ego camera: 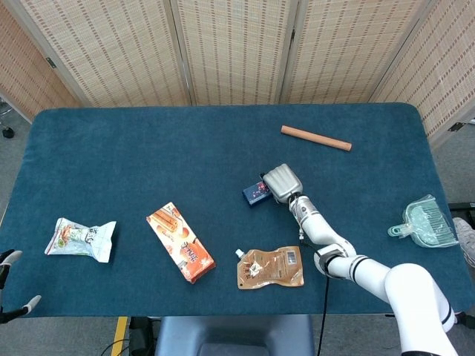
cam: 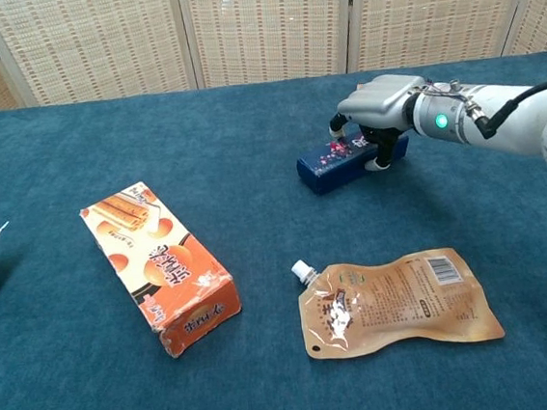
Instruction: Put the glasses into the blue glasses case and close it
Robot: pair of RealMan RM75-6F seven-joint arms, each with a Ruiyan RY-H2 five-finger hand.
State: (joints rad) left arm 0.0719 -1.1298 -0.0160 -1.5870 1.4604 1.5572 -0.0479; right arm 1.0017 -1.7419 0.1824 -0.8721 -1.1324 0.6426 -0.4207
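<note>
The blue glasses case [ego camera: 255, 193] [cam: 332, 166] lies right of the table's centre, lid down, with a floral print on top. My right hand [ego camera: 283, 182] [cam: 380, 104] sits over the case's right end and grips it, with fingers curled down its sides. No glasses show in either view. The case's right part is hidden under the hand. My left hand [ego camera: 10, 285] hangs at the bottom left corner of the head view, off the table's front edge, fingers apart and holding nothing.
A wooden stick [ego camera: 315, 138] lies at the back right and a green dustpan [ego camera: 424, 222] at the right edge. An orange snack box [ego camera: 180, 242] [cam: 160, 266], a brown spouted pouch [ego camera: 271, 268] [cam: 394, 302] and a white-green snack bag [ego camera: 82, 239] lie along the front.
</note>
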